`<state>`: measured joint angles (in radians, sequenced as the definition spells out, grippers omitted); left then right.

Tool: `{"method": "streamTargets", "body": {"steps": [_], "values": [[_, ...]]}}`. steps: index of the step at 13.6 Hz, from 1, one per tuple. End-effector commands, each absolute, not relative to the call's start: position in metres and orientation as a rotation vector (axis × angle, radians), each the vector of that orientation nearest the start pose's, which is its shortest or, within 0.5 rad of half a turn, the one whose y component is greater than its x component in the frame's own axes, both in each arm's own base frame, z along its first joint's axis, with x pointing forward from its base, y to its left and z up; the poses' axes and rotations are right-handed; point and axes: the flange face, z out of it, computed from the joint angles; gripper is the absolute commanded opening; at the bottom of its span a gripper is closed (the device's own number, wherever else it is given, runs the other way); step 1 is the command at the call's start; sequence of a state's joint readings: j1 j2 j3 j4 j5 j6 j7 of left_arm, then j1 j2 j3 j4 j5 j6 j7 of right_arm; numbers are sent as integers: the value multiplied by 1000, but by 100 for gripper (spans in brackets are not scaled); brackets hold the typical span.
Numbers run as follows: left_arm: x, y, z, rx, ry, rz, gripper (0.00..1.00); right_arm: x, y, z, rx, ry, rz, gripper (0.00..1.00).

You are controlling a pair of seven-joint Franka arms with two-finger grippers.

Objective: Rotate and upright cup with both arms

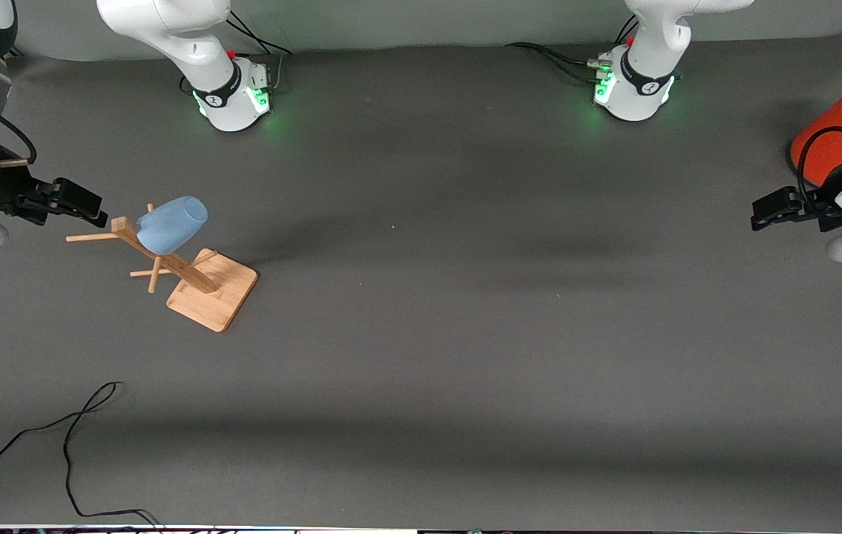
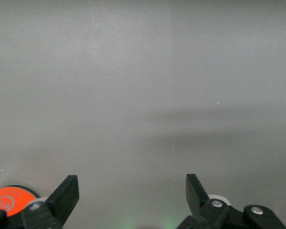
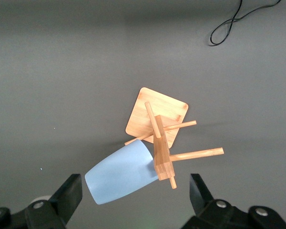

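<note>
Cup (image 1: pixel 172 223) hangs tilted on the peg rack (image 1: pixel 202 285), toward the right arm's end of the worktop. Looks light, rigid, matte; probably best pinched across its sidewall. Right gripper (image 1: pixel 83 202) hovers beside rack, jaws wide, empty. Left gripper (image 1: pixel 771 210) waits by the orange cylinder (image 1: pixel 832 141), also spread, empty.

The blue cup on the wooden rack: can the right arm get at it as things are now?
Probably yes. The right end effector hangs open beside the cup, which hangs on a peg of the rack; nothing lies between them, though the pegs crowd the cup's mouth.
</note>
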<state>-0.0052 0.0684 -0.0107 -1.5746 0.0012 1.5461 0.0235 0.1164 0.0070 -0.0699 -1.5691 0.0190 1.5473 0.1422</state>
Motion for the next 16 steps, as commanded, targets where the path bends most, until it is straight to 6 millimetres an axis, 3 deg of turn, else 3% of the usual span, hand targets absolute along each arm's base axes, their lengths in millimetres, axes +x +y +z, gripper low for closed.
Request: {"method": "streamTargets", "body": {"steps": [1, 8, 10, 13, 16], "values": [[569, -9, 587, -3140, 60, 157, 100, 555, 28, 625, -3118, 116, 55, 100], [568, -9, 586, -3141, 60, 162, 100, 556, 30, 624, -3115, 183, 35, 100], [569, -9, 586, -3141, 63, 159, 100, 556, 32, 620, -3071, 446, 60, 100], [569, -9, 586, -3142, 60, 157, 100, 548, 50, 614, -2797, 955, 196, 100], [570, -9, 585, -3142, 63, 157, 100, 546, 54, 604, -2593, 1338, 306, 100]]}}
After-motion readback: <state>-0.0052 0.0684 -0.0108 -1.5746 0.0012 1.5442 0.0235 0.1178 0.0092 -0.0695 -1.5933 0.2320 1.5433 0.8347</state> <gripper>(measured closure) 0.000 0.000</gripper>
